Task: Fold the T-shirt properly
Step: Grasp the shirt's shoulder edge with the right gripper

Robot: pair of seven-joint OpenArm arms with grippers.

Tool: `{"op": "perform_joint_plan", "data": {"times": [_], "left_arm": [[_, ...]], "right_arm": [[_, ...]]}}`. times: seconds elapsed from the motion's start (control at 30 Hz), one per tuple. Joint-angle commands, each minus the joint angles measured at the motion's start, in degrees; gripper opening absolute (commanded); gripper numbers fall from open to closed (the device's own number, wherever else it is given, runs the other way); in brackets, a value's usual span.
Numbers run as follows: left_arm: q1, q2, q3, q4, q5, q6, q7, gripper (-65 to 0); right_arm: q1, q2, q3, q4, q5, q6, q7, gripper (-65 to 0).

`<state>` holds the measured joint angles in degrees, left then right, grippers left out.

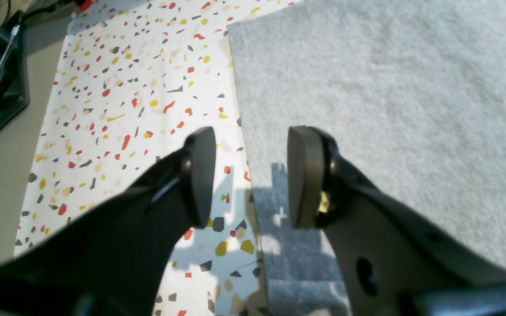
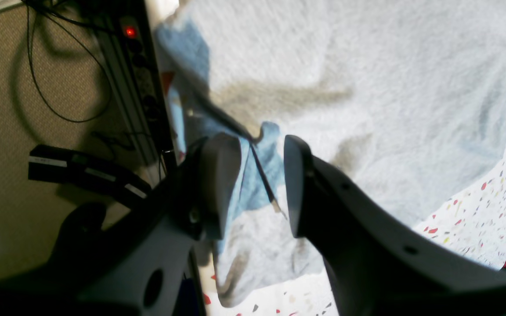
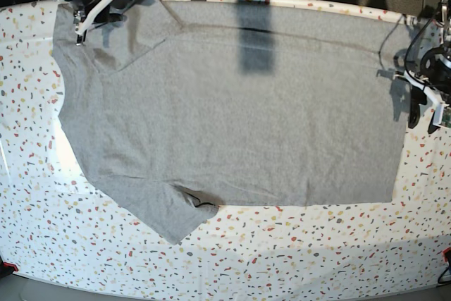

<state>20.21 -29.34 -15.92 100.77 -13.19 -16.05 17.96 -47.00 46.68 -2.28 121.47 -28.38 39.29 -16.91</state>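
T-shirt loc.: grey T-shirt (image 3: 246,125) lies across middle of speckled cloth (image 3: 32,174), plain side showing, no lettering in sight; reaches far edge, w/ speckles bare at near side.
L gripper: L gripper (image 1: 251,175) stands part open, nothing btwn its fingers; it's over the base view's right edge of the shirt, approx. halfway near-to-far.
R gripper: R gripper (image 2: 259,184) is parted, mid-wide, no clear grip on fabric; it's at the far left corner in the base view. Contact w/ cloth: can't tell.
Sleeve, near left: sleeve (image 3: 173,216) pokes out toward near side, dark gap at its inner end.
Far strip: long crease (image 3: 282,35) runs L–R, prob. a fold or slack; can't tell which.
Stage: early, I'd say; body's wide & main folds undone.
Risk, R side: rumpled layers there, so a pinch could take 1 ply or too many; cause = bunching under fingers. Result: skewed fold.
Risk, L side: edge lies flat, so fingers may slide over it if they close too high.
Risk, both: uneven lift timing could twist the body; dragging could also pull the speckled cloth along.
Risk, sleeve: if left sticking out, prob. spoils the outline.
Count: T-shirt x1; grippers x2, fingers x2 ea.; sleeve jutting near x1; speckled cloth x1; red light (image 2: 130,31) x1 in R wrist view.
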Motion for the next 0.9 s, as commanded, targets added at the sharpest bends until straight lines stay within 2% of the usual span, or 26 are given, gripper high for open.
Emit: {"op": "perform_joint_plan", "data": {"times": [0.0,0.2,0.47,0.57,0.77,0.87], "left_arm": [[-0.20,-1.01,-0.55,0.83,-0.37,0.44,-1.75,-39.0],[-0.20,-1.01,-0.55,0.83,-0.35,0.44,-1.75,-39.0],[-0.22,-1.01,-0.55,0.85,-0.35,0.44,-2.03,-39.0],[-0.22,-1.01,-0.55,0.85,-0.35,0.44,-2.56,-39.0],[-0.22,-1.01,-0.55,0.85,-0.35,0.44,-3.06,-39.0],[-0.22,-1.01,-0.55,0.85,-0.35,0.44,-3.06,-39.0]], "right_arm": [[-0.31,0.76,0.37,0.66,0.02,-0.55,1.29,-43.4],[-0.31,0.76,0.37,0.66,0.02,0.71,1.57,-43.4],[-0.31,0.76,0.37,-1.25,0.02,0.71,1.73,-43.4],[-0.28,0.76,0.37,-3.48,0.02,0.71,3.52,-43.4],[-0.26,0.76,0.37,-4.11,0.02,-2.29,6.21,-43.4],[0.44,0.74,0.20,-4.11,0.02,-2.43,6.21,-43.4]]}}
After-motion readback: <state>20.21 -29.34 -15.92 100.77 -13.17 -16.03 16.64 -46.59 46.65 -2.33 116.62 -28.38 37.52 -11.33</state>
